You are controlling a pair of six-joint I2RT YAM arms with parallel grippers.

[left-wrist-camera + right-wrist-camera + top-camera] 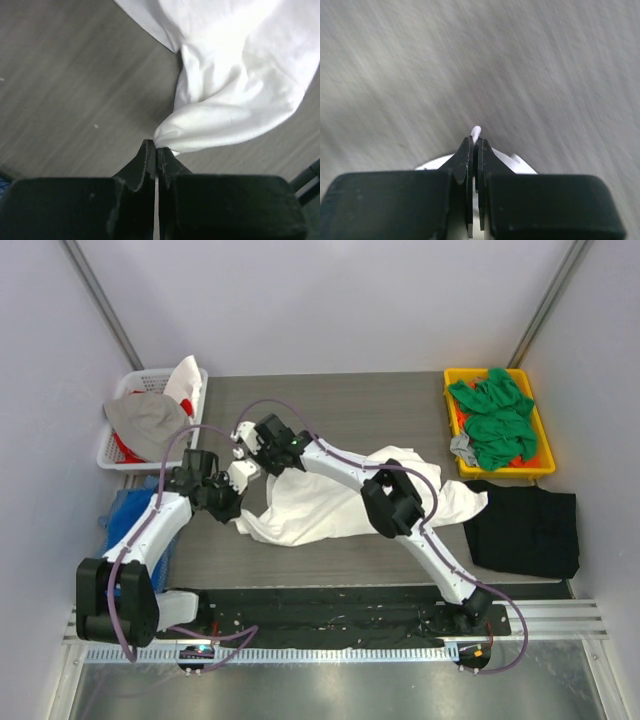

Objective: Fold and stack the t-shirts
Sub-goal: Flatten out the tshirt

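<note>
bare table (380, 405) far side, yellow bin (470, 373) right

table (380, 405): grey, with fine wood-grain streaks
middle shirt (300, 515): plain white
right shirt (525, 530): plain black
tray shirts (495, 420): bright green
tray (510, 472): yellow
basket (112, 458): white lattice
basket cloth (145, 420): grey, with white and red pieces beside it
arms (345, 465): white links, black joints, purple cables
left gripper (156, 146): black
right gripper (475, 141): black

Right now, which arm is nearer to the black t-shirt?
Right. The right arm rises from its base just beside the left edge of the black t-shirt; the left arm stands across the table, at its left side.
</note>
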